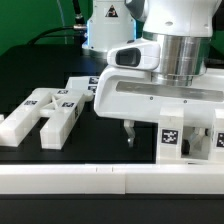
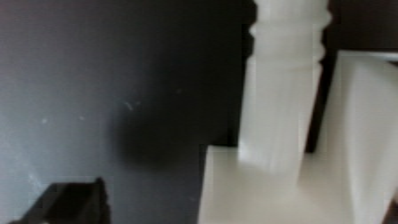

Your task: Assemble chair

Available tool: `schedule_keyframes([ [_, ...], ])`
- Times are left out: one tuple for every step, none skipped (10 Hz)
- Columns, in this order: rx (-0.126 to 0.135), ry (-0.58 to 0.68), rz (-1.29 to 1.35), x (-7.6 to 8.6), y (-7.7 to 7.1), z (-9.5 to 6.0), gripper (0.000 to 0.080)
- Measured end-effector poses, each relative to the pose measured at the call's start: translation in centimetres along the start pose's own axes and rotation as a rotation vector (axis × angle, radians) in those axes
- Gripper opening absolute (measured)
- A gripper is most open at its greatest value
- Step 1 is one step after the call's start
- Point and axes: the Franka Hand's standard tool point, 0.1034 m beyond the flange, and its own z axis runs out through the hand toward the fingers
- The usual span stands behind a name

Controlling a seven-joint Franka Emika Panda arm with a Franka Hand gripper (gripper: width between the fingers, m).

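From where I stand, the arm has its tool (image 1: 150,130) low over the black table (image 1: 100,148), towards the exterior view's right. It is released: the one grey finger (image 1: 130,133) I can make out hangs just above the table, touching nothing, and the other is hidden behind a white chair piece (image 1: 185,140) that carries a square black-and-white tag. That piece stands right beside the finger, under the broad white body of the tool. In the wrist view a slim turned post (image 2: 285,80) rises upright from a white block (image 2: 285,190), with bare dark table between it and the finger (image 2: 71,200). More loose chair pieces (image 1: 45,112), blocky and tagged, lie together on the table well off to the exterior view's left. A long white bar (image 1: 100,180) runs along the near edge.
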Motion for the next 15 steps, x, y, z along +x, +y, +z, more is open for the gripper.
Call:
schedule_keyframes([
  [0.000, -0.001, -0.001, 0.0, 0.0, 0.0, 0.0485],
  [0.000, -0.002, -0.001, -0.1, -0.1, 0.1, 0.0329],
  [0.001, 0.001, 0.000, -0.1, -0.1, 0.0, 0.0329],
  [0.000, -0.001, 0.000, -0.2, -0.1, 0.1, 0.0163],
  [-0.005, -0.001, 0.005, -0.1, 0.3, 0.1, 0.0163],
  [-0.005, 0.003, 0.006, 0.0, 0.4, -0.1, 0.0044],
  [-0.004, 0.006, 0.006, 0.1, 0.4, -0.2, 0.0044],
  [-0.004, 0.007, 0.005, 0.2, 0.5, -0.5, 0.0044],
  [-0.001, 0.010, 0.005, 0.4, 0.5, -1.1, 0.0038],
  [0.003, 0.012, 0.000, 0.4, 0.6, -2.0, 0.0036],
  [0.006, 0.008, -0.009, 0.4, 0.7, -2.8, 0.0036],
  [0.011, 0.000, -0.014, 0.6, 0.9, -4.0, 0.0036],
  [0.018, -0.006, -0.016, 0.9, 1.2, -5.2, 0.0035],
  [0.021, -0.016, -0.015, 1.0, 1.7, -5.7, 0.0035],
  [0.015, -0.044, -0.016, 0.6, 1.7, -5.2, 0.0035],
])
